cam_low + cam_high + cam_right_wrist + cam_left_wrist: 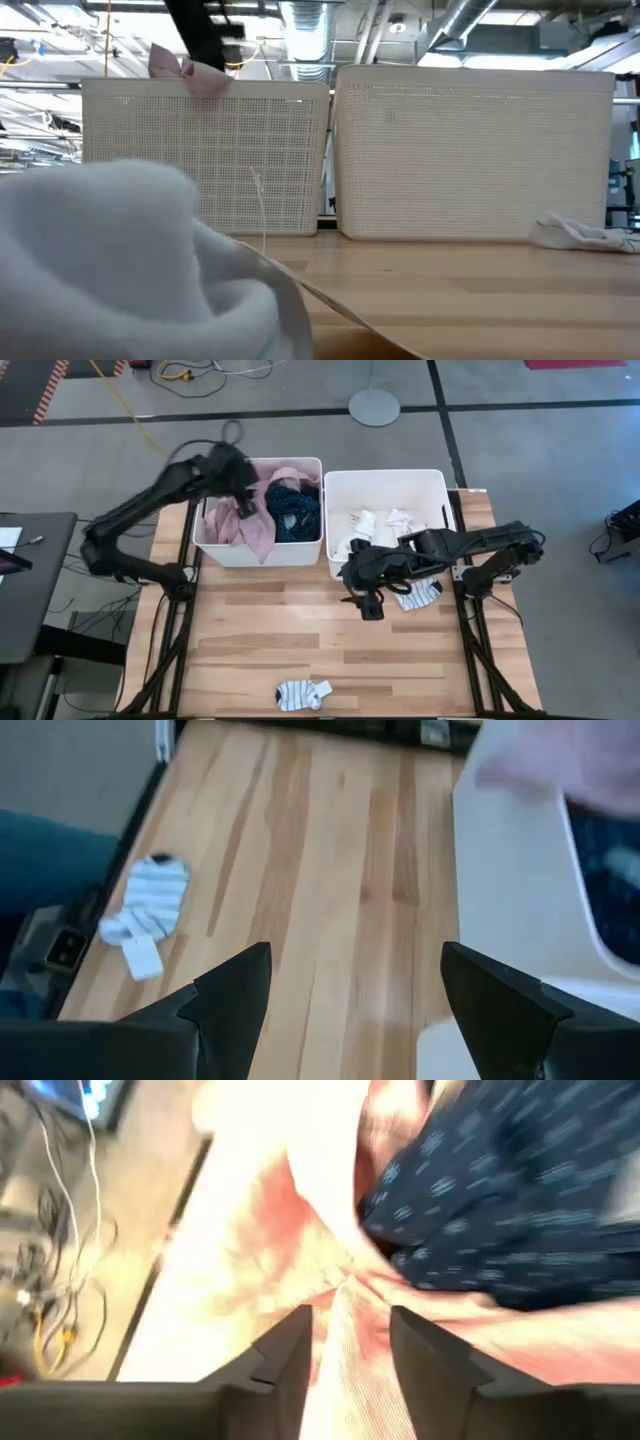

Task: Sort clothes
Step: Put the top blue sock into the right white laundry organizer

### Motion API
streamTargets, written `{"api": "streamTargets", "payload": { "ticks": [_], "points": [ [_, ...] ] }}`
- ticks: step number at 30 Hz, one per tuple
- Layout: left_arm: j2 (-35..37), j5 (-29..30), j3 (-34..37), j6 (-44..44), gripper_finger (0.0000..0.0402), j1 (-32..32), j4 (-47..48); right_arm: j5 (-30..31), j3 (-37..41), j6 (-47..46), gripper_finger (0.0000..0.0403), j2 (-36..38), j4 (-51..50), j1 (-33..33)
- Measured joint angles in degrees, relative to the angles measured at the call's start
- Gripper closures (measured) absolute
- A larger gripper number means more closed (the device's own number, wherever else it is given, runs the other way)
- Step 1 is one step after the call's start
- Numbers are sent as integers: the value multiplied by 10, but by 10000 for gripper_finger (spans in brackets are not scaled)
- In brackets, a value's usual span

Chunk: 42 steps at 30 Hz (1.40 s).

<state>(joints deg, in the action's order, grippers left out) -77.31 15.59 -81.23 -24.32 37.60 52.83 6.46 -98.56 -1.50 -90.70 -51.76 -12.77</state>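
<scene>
My wooden table (300, 630) is the biggest thing here. Two white bins stand side by side at its far edge, and I tell every place from the left bin (215, 550).

My pink top (255, 525) lies inside the left bin. My navy dotted piece (295, 510) lies in there too, beside the pink top.

My left claw (345, 1345) hangs over the left bin. Its fingers are a little apart, with pink cloth between them.

The right bin (385, 485) sits just beside the left bin. White socks (375, 525) lie in it.

My right claw (372, 605) hangs over the table, just in front of the right bin. Its fingers are wide apart with nothing in them.

One sock (420, 595) lies by the right bin. A striped sock (302, 693) lies far from the left bin, near the front edge.
</scene>
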Motion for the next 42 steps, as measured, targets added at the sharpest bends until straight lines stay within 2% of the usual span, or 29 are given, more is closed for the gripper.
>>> {"api": "streamTargets", "payload": {
  "ticks": [7, 13, 16, 21, 28, 36, 42],
  "points": [
    [150, -81, 0, 16, 223, -17, 5, 4, 0, -61, 98, 0, -92, 0],
    [251, -214, 0, 48, 217, -45, 17, 27, 0, -145, 98, 0, -210, -2],
    [281, -244, 0, 70, 217, -69, 39, 54, 2, -188, 98, 0, -262, -11],
    [301, -258, 9, 94, 217, -118, 92, 67, 37, -254, 97, 1, -300, -37],
    [334, -258, 109, 122, 217, -177, 88, 72, 142, -356, 97, 1, -310, -85],
    [370, -281, 212, 145, 217, -238, -8, 72, 265, -485, 97, 2, -261, -150],
    [377, -294, 235, 147, 217, -299, -73, 70, 351, -579, 97, 20, -215, -187]
  ]
}}
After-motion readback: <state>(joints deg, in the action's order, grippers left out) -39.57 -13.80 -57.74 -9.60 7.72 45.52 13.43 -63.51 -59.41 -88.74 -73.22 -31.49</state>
